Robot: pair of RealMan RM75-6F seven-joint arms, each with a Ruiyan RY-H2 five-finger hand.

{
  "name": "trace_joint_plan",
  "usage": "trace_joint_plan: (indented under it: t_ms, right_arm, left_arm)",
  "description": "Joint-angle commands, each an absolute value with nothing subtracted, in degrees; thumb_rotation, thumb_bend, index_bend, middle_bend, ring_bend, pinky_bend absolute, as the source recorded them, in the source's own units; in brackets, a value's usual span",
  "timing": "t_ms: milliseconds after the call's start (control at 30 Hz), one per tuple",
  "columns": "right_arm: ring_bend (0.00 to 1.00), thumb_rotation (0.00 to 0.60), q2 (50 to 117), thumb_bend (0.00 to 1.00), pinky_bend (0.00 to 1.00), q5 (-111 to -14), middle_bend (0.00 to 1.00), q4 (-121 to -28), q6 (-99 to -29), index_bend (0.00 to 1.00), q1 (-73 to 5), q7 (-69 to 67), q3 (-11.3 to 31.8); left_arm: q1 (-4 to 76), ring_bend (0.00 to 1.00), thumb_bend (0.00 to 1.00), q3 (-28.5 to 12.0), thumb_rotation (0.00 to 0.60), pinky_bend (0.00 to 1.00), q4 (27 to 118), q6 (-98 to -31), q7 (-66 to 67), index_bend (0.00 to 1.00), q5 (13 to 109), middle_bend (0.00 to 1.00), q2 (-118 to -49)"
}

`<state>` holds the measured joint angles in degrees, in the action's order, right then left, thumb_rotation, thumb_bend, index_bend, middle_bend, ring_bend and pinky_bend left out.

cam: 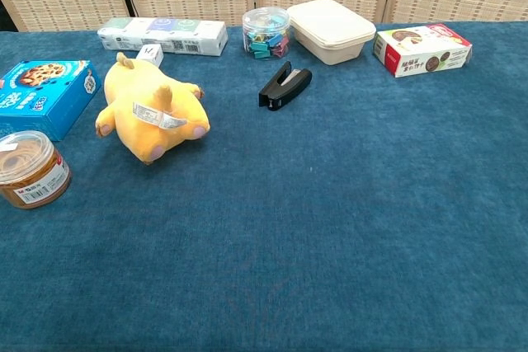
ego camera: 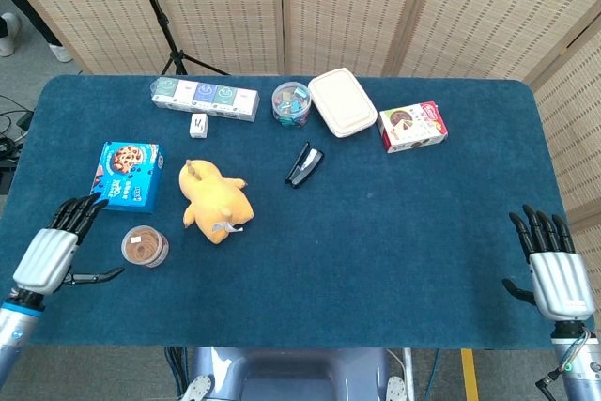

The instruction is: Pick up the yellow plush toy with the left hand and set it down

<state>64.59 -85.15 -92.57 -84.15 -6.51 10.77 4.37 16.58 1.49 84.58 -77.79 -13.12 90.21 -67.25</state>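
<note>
1. While the yellow plush toy [ego camera: 216, 201] lies untouched on the blue table [ego camera: 376, 232], left of centre, its white tag shows on its near side.
2. Left hand [ego camera: 58, 254] hovers at the near left edge, fingers spread wide, holding nothing; well apart from the toy.
3. Right hand [ego camera: 549, 269] sits at the near right corner, fingers straight and apart, holding nothing.
4. Small round jar [ego camera: 145, 246] stands between left hand and toy, just near-left of the toy.
5. Blue cookie box [ego camera: 126, 176] lies left of the toy, beyond the jar.
6. Black stapler [ego camera: 303, 165] rests right of the toy, farther back.
7. Chest view shows neither hand; toy [cam: 151, 110] lies at left, tag up.
</note>
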Motion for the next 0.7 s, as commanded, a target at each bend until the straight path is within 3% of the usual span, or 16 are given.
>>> trace_joint_plan:
  t_ms: [33,267,467,700]
  right_arm:
    - [0.00,0.600,65.01,0.04,0.00,-84.51,0.00,-92.18,-83.58,0.00,-6.82,11.66,4.62]
    - [0.00,0.600,66.59,0.04,0.00,-81.76,0.00,-90.90,-80.52,0.00,-8.05,13.36,5.17]
    - [0.00,0.600,68.14,0.04,0.00,-77.12,0.00,-88.96,-76.65,0.00,-9.37,14.64,6.14]
    - [0.00,0.600,69.15,0.04,0.00,-74.38,0.00,-88.17,-74.93,0.00,-10.27,15.84,6.89]
  left_arm:
    - [21.26,0.00,0.00,-1.36,0.049,0.00,79.24,-74.93,-16.25,0.00,92.05,0.00,-71.31]
    - [29.97,0.00,0.00,-4.76,0.000,0.00,64.61,-71.64,-21.41,0.00,95.31,0.00,-80.72]
    - [40.10,0.00,0.00,-6.06,0.000,0.00,42.63,-64.02,-30.85,0.00,95.84,0.00,-92.84]
    - [46.64,0.00,0.00,-3.88,0.000,0.00,27.33,-61.26,-41.30,0.00,97.40,0.00,-102.17]
